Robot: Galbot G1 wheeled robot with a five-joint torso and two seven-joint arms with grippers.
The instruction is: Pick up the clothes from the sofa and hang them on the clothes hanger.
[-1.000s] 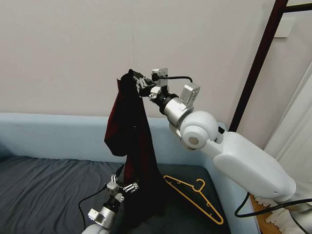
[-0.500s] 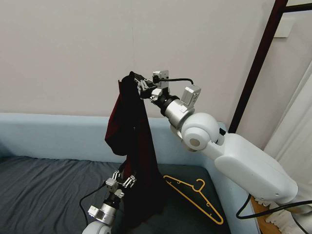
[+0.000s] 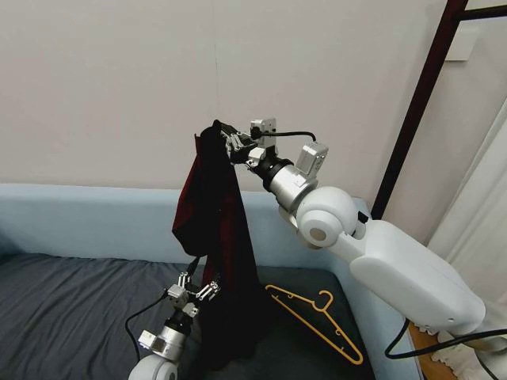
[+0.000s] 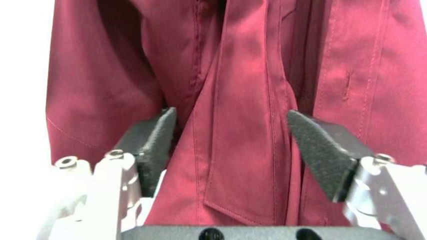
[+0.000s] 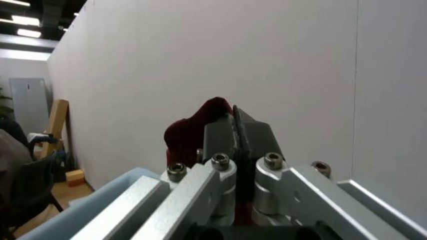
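A dark red garment (image 3: 215, 237) hangs in long folds over the sofa, held up by its top. My right gripper (image 3: 228, 142) is shut on that top edge, high in front of the wall; the right wrist view shows cloth (image 5: 193, 132) pinched between the closed fingers (image 5: 233, 135). My left gripper (image 3: 196, 286) stands open low down, right against the hanging cloth. In the left wrist view its two black pads (image 4: 155, 145) straddle a red fold (image 4: 247, 125) without closing on it. A yellow hanger (image 3: 317, 313) lies on the sofa seat to the right of the garment.
The sofa has a dark grey seat (image 3: 71, 309) and a pale blue back (image 3: 87, 218). A dark wooden post (image 3: 416, 111) rises at the right, with a white curtain (image 3: 479, 214) beside it. A plain wall (image 3: 103, 87) stands behind.
My left gripper has moved left and slightly up along the hanging cloth. The right gripper has shifted a little right and down with the garment still in it.
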